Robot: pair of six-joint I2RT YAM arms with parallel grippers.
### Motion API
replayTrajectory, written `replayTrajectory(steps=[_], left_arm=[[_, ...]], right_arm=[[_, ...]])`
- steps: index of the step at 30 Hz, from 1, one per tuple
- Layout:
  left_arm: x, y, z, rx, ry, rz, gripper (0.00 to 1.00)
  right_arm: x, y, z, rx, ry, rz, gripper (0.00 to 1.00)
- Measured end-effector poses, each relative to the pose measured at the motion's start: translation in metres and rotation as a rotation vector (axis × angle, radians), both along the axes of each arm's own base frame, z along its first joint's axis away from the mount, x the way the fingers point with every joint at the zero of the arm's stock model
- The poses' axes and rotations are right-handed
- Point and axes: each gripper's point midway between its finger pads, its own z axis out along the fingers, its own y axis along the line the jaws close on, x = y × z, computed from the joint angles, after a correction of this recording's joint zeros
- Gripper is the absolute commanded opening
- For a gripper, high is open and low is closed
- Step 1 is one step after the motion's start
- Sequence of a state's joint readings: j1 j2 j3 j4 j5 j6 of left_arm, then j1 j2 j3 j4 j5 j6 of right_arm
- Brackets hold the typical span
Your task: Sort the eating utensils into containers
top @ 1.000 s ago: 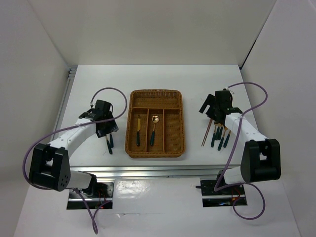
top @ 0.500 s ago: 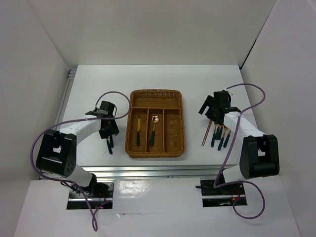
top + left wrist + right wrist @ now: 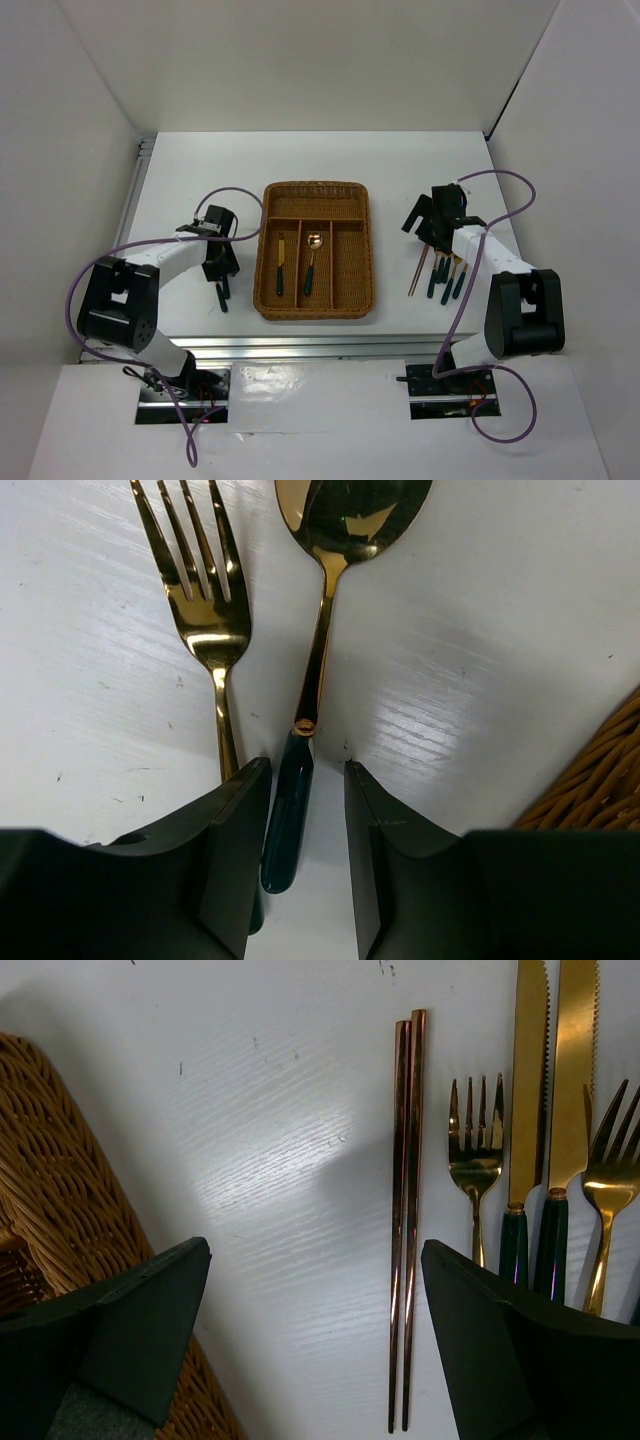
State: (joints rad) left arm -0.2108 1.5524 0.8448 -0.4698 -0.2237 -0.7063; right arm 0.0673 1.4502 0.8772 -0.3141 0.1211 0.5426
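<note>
A gold spoon (image 3: 320, 630) with a dark green handle lies on the white table beside a gold fork (image 3: 205, 610). My left gripper (image 3: 308, 770) straddles the spoon's handle. Its left finger is close against the handle and a gap shows on the right, so the jaws stand narrowly open. The wicker tray (image 3: 315, 187) holds a knife (image 3: 281, 265) in its left long section and a spoon (image 3: 312, 262) in the middle one. My right gripper (image 3: 315, 1250) hangs wide open above the table, with the chopsticks (image 3: 405, 1210) just inside its right finger.
Right of the chopsticks lie a fork (image 3: 475, 1160), two knives (image 3: 528, 1080) and another fork (image 3: 610, 1170). The tray's wicker wall (image 3: 50, 1180) is just left of my right gripper. It also shows at the right edge of the left wrist view as a wicker corner (image 3: 600, 790).
My left arm's elbow has swung forward and a little to the right while the gripper stayed over the spoon and fork. The right arm has barely moved.
</note>
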Motion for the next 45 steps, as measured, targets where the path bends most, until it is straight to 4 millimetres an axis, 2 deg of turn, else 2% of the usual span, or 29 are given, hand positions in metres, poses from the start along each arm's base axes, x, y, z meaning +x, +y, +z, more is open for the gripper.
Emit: replayTrajectory(steps=[7, 22, 33, 36, 40, 42, 45], left_arm=[[0.002, 0.001, -0.001, 0.007, -0.004, 0.002, 0.44], [0.007, 0.002, -0.001, 0.020, -0.019, -0.020, 0.24], [0.010, 0.001, 0.007, 0.023, -0.007, -0.025, 0.21], [0.014, 0.001, 0.022, 0.024, -0.027, -0.041, 0.21], [0.027, -0.005, 0.062, -0.003, -0.126, -0.054, 0.21], [0.032, -0.013, 0.084, -0.028, -0.190, -0.070, 0.21], [0.033, -0.034, 0.114, -0.092, -0.275, -0.125, 0.21]], right_arm=[[0.000, -0.001, 0.000, -0.006, 0.000, -0.005, 0.94], [0.000, -0.002, 0.000, -0.004, -0.002, -0.017, 0.94], [0.000, -0.003, 0.000, -0.010, -0.002, -0.022, 0.94], [0.000, -0.003, 0.000, -0.010, -0.002, -0.022, 0.94], [0.001, -0.004, 0.002, -0.014, -0.005, -0.025, 0.94], [0.003, -0.005, 0.004, -0.019, -0.012, -0.028, 0.94], [0.007, -0.007, 0.008, -0.029, -0.024, -0.035, 0.94]])
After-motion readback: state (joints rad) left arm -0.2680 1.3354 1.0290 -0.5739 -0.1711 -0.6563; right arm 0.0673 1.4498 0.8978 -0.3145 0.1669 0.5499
